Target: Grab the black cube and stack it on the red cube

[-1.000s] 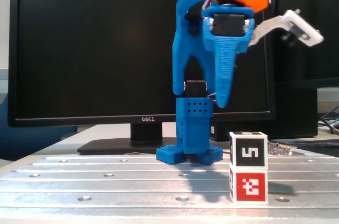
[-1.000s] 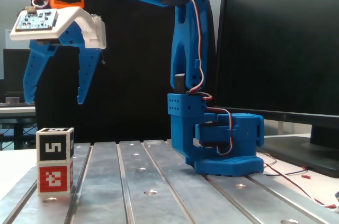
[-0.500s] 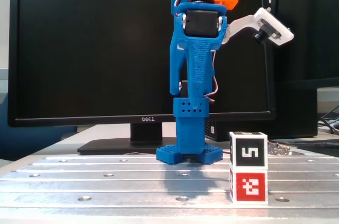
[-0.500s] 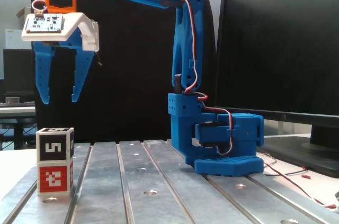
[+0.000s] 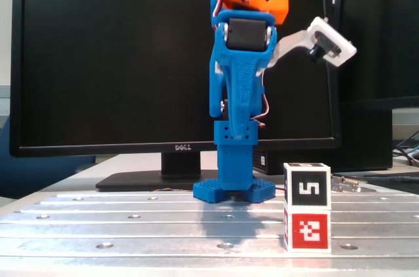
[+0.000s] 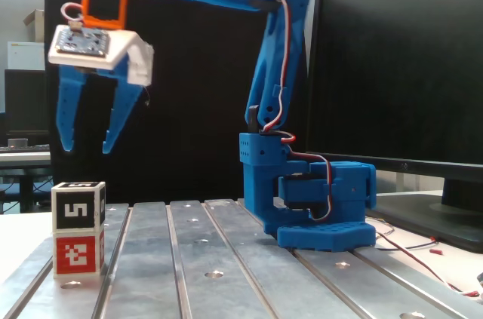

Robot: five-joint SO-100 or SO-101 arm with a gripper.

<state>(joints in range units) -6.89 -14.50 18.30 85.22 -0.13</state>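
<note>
The black cube (image 5: 307,185) with a white "5" marker sits stacked squarely on the red cube (image 5: 307,228) on the metal table, at the front right in one fixed view. In the other fixed view the black cube (image 6: 78,205) rests on the red cube (image 6: 78,253) at the far left. My blue gripper (image 6: 87,145) hangs higher than the stack but off to its side, open and empty, its fingertips clear of the black cube's top. In the first fixed view the gripper (image 5: 241,120) points down to the left of the cubes.
The arm's blue base (image 6: 321,206) is bolted on the slotted aluminium table (image 6: 226,274). A Dell monitor (image 5: 118,61) stands behind it. Loose wires (image 6: 430,255) lie at the right of the base.
</note>
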